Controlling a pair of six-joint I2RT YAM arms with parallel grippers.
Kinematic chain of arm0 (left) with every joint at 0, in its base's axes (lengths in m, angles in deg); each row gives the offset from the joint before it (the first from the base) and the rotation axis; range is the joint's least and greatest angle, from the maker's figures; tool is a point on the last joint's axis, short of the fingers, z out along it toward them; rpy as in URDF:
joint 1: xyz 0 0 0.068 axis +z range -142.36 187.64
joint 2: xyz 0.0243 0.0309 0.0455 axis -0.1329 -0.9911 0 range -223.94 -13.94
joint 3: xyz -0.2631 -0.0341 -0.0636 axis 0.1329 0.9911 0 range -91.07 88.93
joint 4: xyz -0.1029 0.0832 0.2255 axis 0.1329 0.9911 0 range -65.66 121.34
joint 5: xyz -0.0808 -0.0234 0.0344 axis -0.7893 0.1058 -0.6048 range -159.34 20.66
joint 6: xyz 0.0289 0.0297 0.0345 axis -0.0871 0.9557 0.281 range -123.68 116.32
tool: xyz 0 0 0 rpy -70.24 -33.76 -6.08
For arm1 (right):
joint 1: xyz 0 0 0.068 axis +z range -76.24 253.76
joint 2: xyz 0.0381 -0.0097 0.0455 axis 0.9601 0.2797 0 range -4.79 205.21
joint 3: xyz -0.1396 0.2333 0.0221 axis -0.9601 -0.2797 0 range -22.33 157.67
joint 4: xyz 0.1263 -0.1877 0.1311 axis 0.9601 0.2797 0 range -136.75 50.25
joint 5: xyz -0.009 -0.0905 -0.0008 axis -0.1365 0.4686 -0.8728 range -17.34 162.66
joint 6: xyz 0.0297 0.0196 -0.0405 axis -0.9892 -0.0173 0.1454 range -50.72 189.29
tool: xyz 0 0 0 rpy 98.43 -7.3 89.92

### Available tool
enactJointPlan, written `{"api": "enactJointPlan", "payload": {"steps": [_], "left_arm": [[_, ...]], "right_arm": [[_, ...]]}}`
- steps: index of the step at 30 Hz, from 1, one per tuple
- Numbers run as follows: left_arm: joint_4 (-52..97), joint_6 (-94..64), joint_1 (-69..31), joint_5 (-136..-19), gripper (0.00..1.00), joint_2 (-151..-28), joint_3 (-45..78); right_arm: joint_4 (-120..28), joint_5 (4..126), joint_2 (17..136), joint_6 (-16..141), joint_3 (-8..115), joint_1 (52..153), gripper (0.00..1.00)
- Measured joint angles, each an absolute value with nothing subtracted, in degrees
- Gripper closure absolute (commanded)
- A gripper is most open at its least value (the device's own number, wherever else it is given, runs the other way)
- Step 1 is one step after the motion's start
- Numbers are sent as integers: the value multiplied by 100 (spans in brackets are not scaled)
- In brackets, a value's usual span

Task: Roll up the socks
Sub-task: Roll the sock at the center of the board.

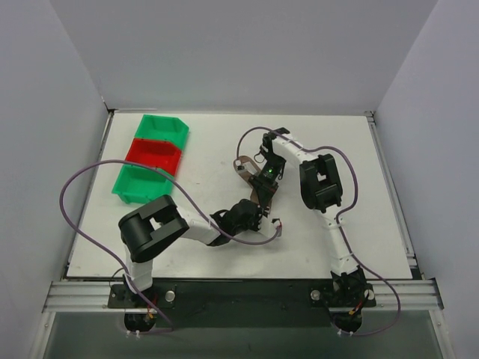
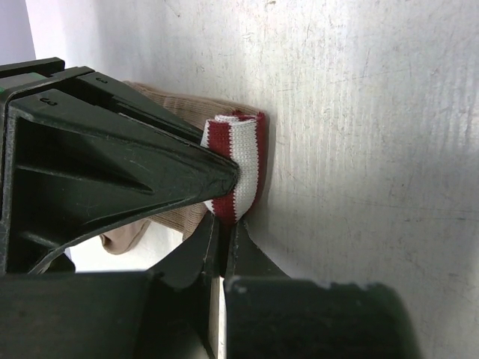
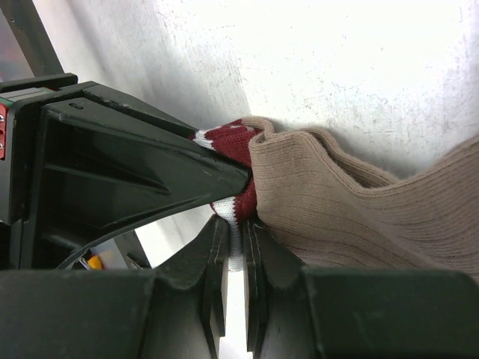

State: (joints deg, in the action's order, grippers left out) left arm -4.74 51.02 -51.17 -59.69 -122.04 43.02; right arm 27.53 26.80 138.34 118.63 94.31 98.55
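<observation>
Left claw (image 2: pixel 230 200) clenched on socks (image 2: pixel 187 105) at striped cuff (image 2: pixel 243 149) | right claw (image 3: pixel 241 200) likewise, maroon cuff (image 3: pixel 232 142)

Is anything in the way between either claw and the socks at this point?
Nothing visible does. The left claw is shut on the red-and-white striped cuff of the socks, and the right claw is shut on a maroon cuff edge beside the tan knit. Both grips are direct.

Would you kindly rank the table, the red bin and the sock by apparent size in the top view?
Largest to smallest:
1. Table
2. Red bin
3. Sock, which is partly hidden, so its full extent is unsure.
</observation>
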Motion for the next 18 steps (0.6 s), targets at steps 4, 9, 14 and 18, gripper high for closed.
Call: {"api": "enactJointPlan", "payload": {"steps": [4,9,14,18], "left_arm": [[-310,5104,-5119,-5973,100,-12202,4219],[31,5054,-5119,-6039,100,-12186,4052],[348,4945,-5119,-6091,100,-12184,3884],[615,4836,-5117,-6159,100,-12184,3736]], "right_arm": [[2742,2678,13823,11823,9387,9842,92],[2742,2678,13816,11745,9350,9810,84],[2735,2675,13794,11705,9286,9796,75],[2718,2669,13725,11638,9205,9759,64]]}}
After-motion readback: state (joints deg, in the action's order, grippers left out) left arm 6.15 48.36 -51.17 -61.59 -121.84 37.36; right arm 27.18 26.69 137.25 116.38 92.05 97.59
